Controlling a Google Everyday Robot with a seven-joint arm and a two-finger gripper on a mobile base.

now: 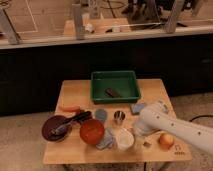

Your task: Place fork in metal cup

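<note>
Beside white cup (pixel 123 139), end effector (pixel 136 131), metal cup (pixel 119 117)

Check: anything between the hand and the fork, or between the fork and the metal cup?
Nothing visible does. The hand hangs low by the white cup, with what looks like the fork close beside it. The metal cup stands just beyond the hand. The white cup flanks that route but does not block it.

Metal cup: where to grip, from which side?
Best the rim of the metal cup, from straight above: it stands upright, mouth up, and the blue-grey cup and white cup crowd its sides. Gripper, open, sits hidden under the wrist beside the white cup.
</note>
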